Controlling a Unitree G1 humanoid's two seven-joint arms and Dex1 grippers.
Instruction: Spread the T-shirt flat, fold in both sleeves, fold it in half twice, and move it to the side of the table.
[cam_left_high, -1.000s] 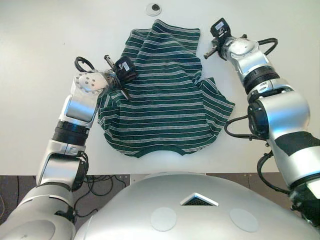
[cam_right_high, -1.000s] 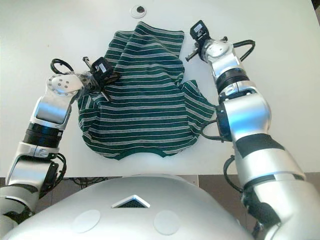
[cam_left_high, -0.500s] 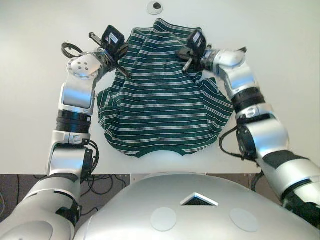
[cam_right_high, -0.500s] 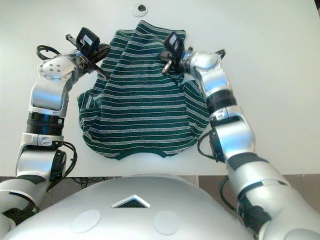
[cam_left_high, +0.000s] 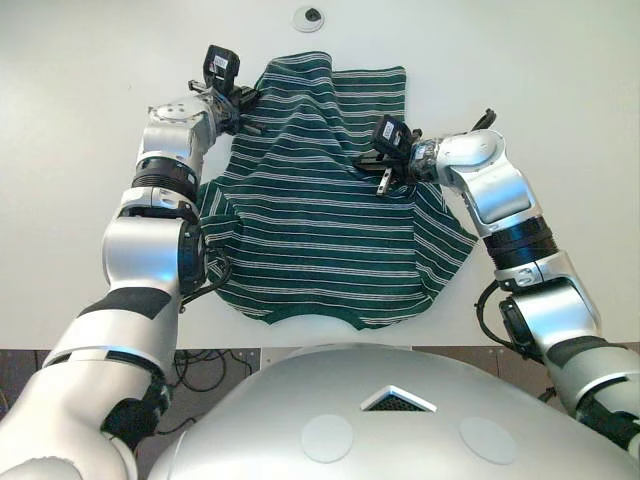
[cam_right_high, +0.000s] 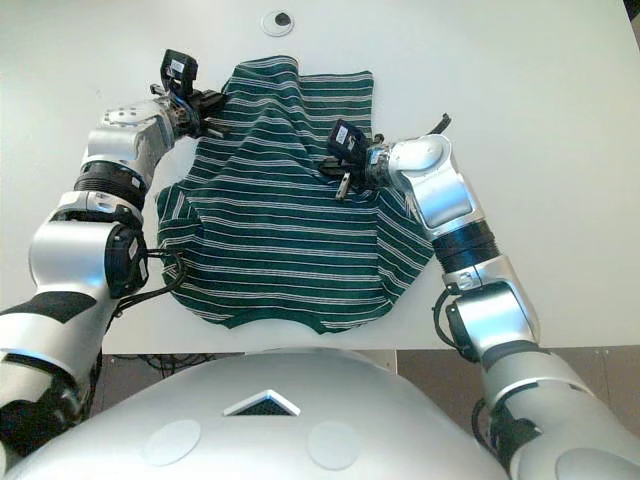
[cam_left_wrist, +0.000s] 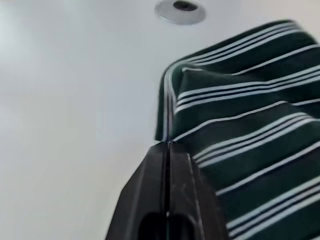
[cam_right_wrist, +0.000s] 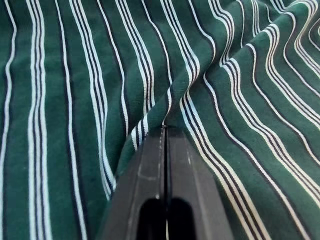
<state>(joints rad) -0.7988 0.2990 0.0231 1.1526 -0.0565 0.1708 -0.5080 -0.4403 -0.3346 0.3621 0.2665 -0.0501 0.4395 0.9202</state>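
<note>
At R hand (cam_left_high: 372, 168) tip: T-shirt (cam_left_high: 320, 240) pucker

Overhead stereo; wrist close-ups on T-shirt (cam_right_wrist: 75, 100)

You see white table (cam_left_high: 560, 90), round metal cap (cam_left_high: 308, 18) at far edge; dark floor (cam_left_high: 30, 380), cables (cam_left_high: 200, 362) below near edge.

T-shirt (cam_left_high: 330, 230): dark green with thin white stripes, rumpled, middle of the frame on the white table (cam_left_high: 560, 90).
Left gripper (cam_left_high: 240, 105): upper left, at the shirt's upper left edge.
Right gripper (cam_left_high: 383, 165): right of centre, on the cloth.
Round disc (cam_left_high: 308, 18): top centre, apart from the shirt.
</note>
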